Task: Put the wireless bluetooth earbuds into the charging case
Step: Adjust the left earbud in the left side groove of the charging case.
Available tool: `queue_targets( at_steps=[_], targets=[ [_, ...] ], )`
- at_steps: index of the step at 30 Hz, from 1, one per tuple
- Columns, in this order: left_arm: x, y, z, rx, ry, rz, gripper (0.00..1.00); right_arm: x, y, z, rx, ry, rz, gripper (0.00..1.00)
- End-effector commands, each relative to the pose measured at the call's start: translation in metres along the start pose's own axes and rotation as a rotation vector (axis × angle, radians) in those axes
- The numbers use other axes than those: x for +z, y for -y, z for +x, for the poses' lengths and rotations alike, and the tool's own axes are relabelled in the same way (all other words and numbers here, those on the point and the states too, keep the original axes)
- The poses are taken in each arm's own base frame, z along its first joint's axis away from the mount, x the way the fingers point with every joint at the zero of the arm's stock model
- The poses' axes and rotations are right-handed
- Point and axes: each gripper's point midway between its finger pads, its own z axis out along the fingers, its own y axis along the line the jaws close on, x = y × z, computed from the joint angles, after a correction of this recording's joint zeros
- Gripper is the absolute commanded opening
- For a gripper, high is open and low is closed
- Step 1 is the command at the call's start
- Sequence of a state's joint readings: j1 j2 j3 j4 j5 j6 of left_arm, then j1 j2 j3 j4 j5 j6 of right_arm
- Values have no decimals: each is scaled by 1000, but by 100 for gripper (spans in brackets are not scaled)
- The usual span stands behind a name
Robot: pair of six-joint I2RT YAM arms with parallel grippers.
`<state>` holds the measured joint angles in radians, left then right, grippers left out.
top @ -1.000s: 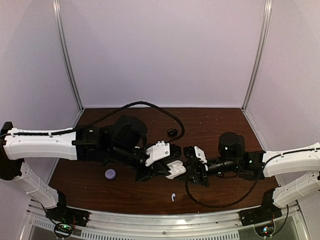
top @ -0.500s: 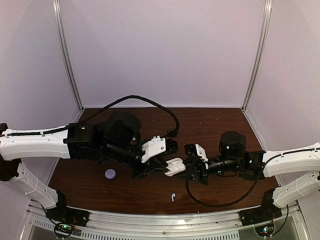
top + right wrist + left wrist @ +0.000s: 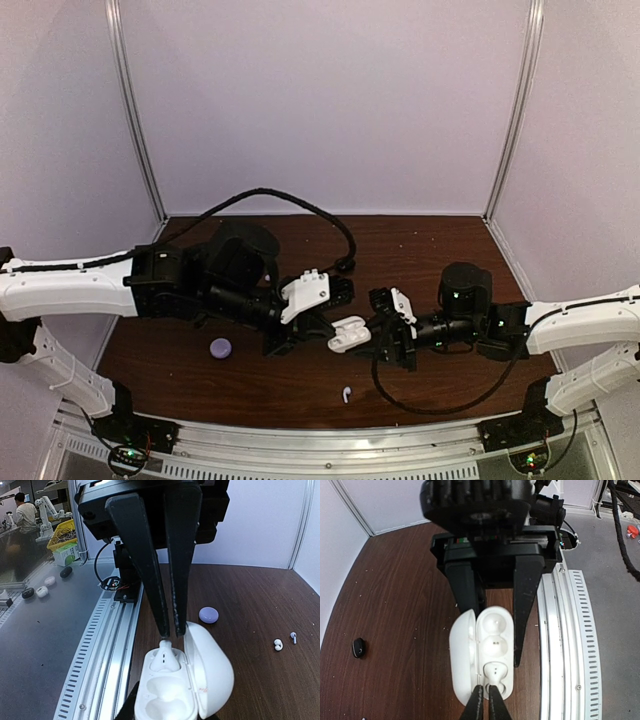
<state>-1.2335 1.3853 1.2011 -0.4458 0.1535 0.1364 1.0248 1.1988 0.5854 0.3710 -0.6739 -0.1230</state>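
The light, slick earbud [image 3: 492,671] at the closed left gripper's [image 3: 485,692] tips is best pinched by its stem; the charging case [image 3: 462,655] is clamped within the right gripper [image 3: 383,338].

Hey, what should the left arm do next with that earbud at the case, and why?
Probably ease the left pincer a touch toward the case, pressing the white earbud home. Its tips are shut right at the bud, which sits in one slot of the open charging case but seems to stand slightly proud. The right pincer grips the case, so it should hold steady.
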Motion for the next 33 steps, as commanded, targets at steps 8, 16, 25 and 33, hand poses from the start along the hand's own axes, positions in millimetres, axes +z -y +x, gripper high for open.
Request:
queue_targets(
  at_steps=[8,16,25,33],
  targets=[
    [10,1,-8,5,25,19,5,0,-6,-24,-20,65,-32,0],
    [22,-6,4,-8,-20,-11,4,-1,-9,-24,-24,70,-45,0],
    [-2,-5,-13,8,53,-22,11,-1,-3,-14,-5,59,-5,0],
    [-52,-15,-43,-5,236,-32,20,-2,4,0,50,57,15,0]
  ],
)
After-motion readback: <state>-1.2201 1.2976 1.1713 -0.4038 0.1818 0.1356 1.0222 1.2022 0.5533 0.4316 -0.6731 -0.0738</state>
